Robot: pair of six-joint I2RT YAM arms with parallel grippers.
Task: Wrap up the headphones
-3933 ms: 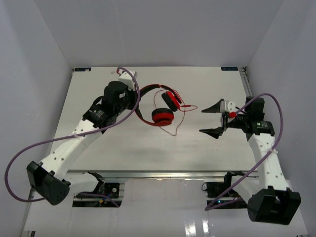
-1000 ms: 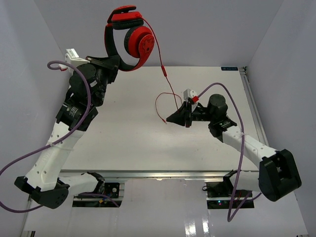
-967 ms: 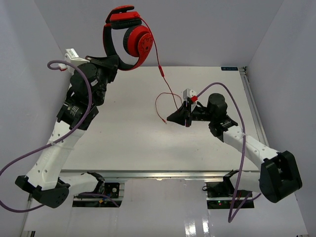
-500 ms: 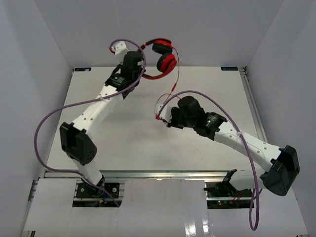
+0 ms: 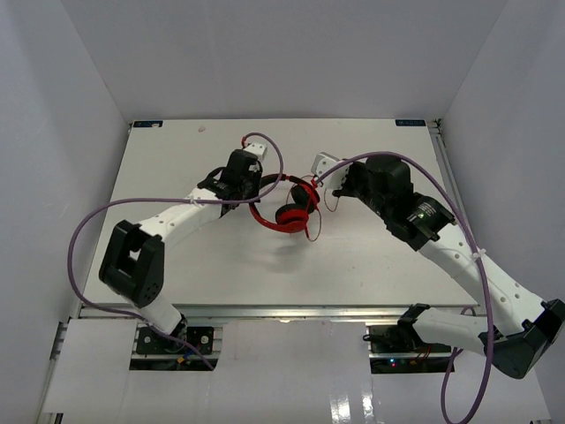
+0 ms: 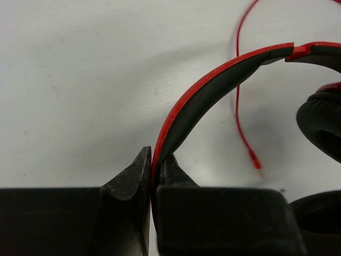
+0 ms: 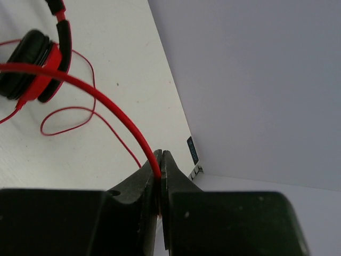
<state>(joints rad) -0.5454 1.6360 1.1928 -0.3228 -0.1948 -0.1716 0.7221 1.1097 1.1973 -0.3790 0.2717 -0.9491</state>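
Now, left claw (image 6: 154, 157): clenched on the headband at the left end of the headphones, with one finger on the red outer face and one on the black lining.
Headband (image 6: 213, 88): arches away from that grip toward the cups. It is held only by its thin edge, so I judge it could swivel under a sideways pull.
Headphones (image 5: 284, 210): low over the middle of the desk (image 5: 177, 256), between the two arms. Whether they rest on the surface cannot be told.
Ear cups (image 7: 32, 64): at the right end of the headphones, folded close together.
Cable (image 7: 96, 93): thin and red, it sweeps in one arc from the cups to the right claw. Slack loops lie on the desk just beside the cups.
Plug (image 6: 256, 159): a small end piece, probably the plug, lies free near the headband.
Right claw (image 7: 161, 160): pinched shut on the cable, just to the right of the headphones.
Step, as judged: leading the cable around the headphones to start winding.
Doing it well: hold the left side steady as the anchor. Carry the cable close around the headband or cups, with each turn touching the last.
Tension: light and even, enough to take up the loops without dragging the headband out of its grip.
Watch for: slack snagging on the cups, and the free end whipping loose.
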